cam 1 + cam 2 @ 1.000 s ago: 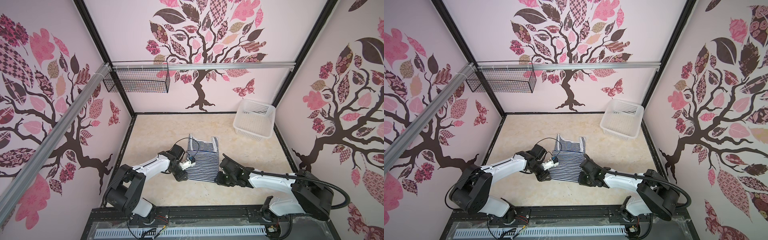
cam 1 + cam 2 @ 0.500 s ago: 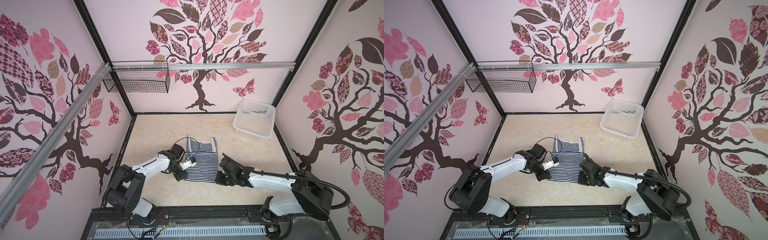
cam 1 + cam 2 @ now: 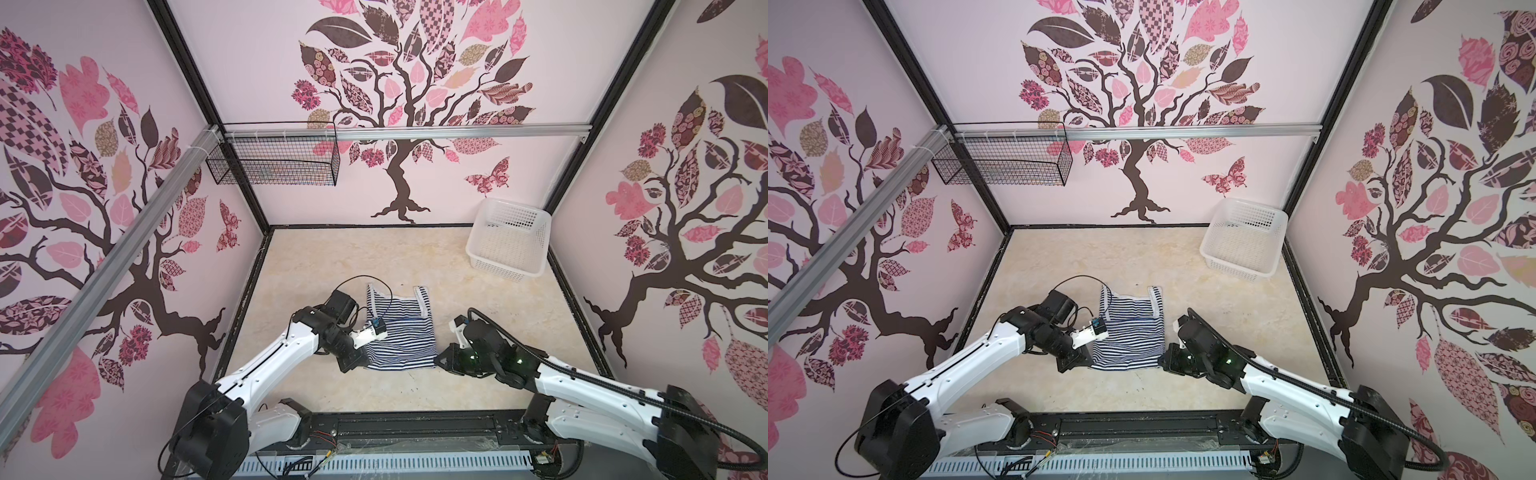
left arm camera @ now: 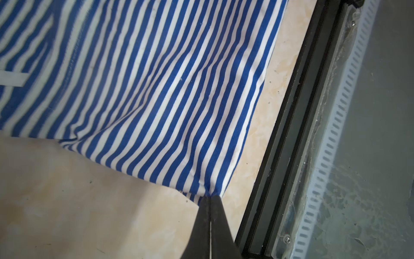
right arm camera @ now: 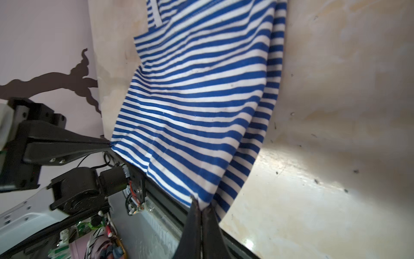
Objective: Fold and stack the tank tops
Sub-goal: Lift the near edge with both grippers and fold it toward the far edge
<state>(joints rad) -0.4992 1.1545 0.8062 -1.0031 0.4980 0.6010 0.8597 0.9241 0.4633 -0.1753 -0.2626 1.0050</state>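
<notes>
One navy-and-white striped tank top (image 3: 401, 332) (image 3: 1129, 332) lies on the beige table, straps toward the back wall. My left gripper (image 3: 367, 365) (image 3: 1090, 365) (image 4: 210, 196) is shut on its near left hem corner. At the near right hem corner my right gripper (image 3: 436, 360) (image 3: 1161, 360) (image 5: 201, 205) is shut on the fabric. The striped cloth (image 4: 156, 89) (image 5: 197, 101) stretches taut between both pinches. The hem edge rides slightly off the table. The right wrist view also shows the left gripper (image 5: 108, 143) pinching its corner.
A white perforated basket (image 3: 505, 262) (image 3: 1239, 257) stands at the back right corner. A black wire basket (image 3: 274, 166) hangs on the back wall at left. The black front rail (image 3: 415, 419) (image 4: 280, 157) runs just on the near side of both grippers. Walls close in on both sides.
Both grippers have closed on the hem corners. The tank top has slid slightly toward the near edge and its hem is now pulled taut.
</notes>
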